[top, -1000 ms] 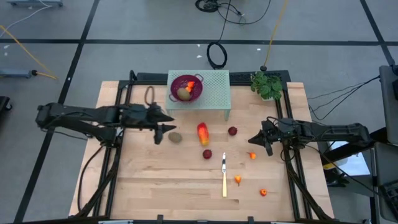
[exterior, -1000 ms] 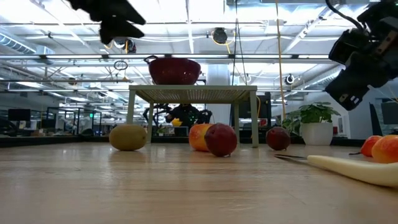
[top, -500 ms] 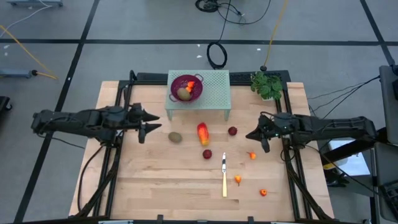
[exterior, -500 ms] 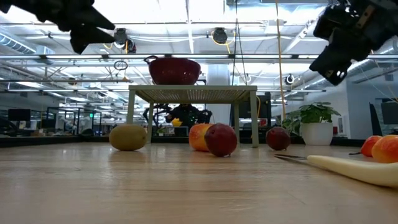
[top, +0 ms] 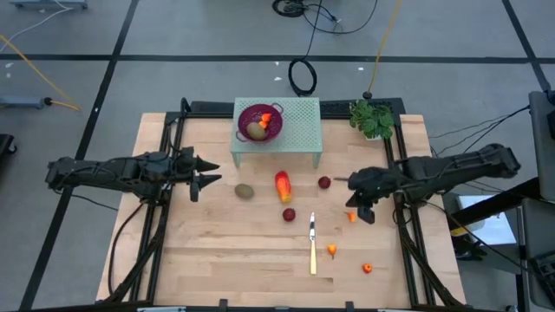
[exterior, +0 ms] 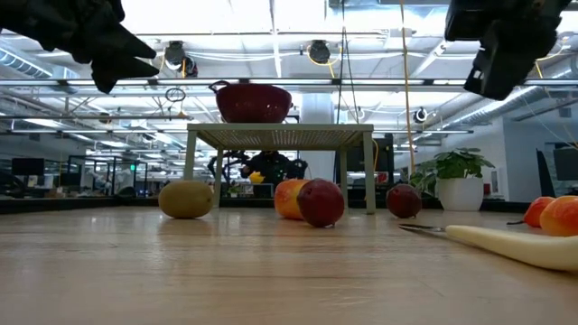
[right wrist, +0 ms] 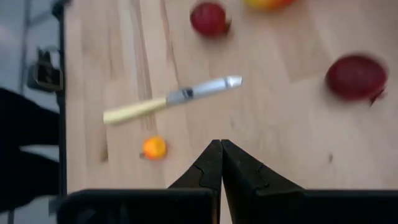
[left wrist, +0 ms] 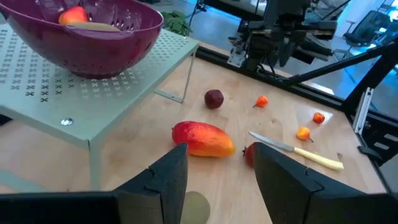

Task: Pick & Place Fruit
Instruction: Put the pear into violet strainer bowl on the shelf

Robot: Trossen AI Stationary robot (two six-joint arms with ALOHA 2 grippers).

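One brown-green oval fruit [top: 245,191] lies on the table; a second [top: 256,130] sits in the purple colander [top: 249,113] beside an orange piece. The red-orange-yellow oblong [top: 283,185], two dark red balls [top: 323,183] [top: 289,215] and small orange pieces [top: 351,217] [top: 332,250] [top: 368,268] also lie on the wood. My left gripper [top: 208,173] [left wrist: 217,180] hovers open and empty, left of the oval. My right gripper [top: 354,192] [right wrist: 221,165] is shut, above the table right of the balls, pointing slantwise down.
The colander stands on a pale green perforated stand [top: 295,130] at the table's far middle. A yellow-handled knife [top: 312,243] lies near the centre, pointing toward the far edge. A small potted plant [top: 373,117] stands at the far right. Black rails run along both sides.
My left gripper has drawn back from the brown-green oval toward the table's left edge, still open. My right gripper has risen and tipped further downward while staying shut. No fruit has moved.
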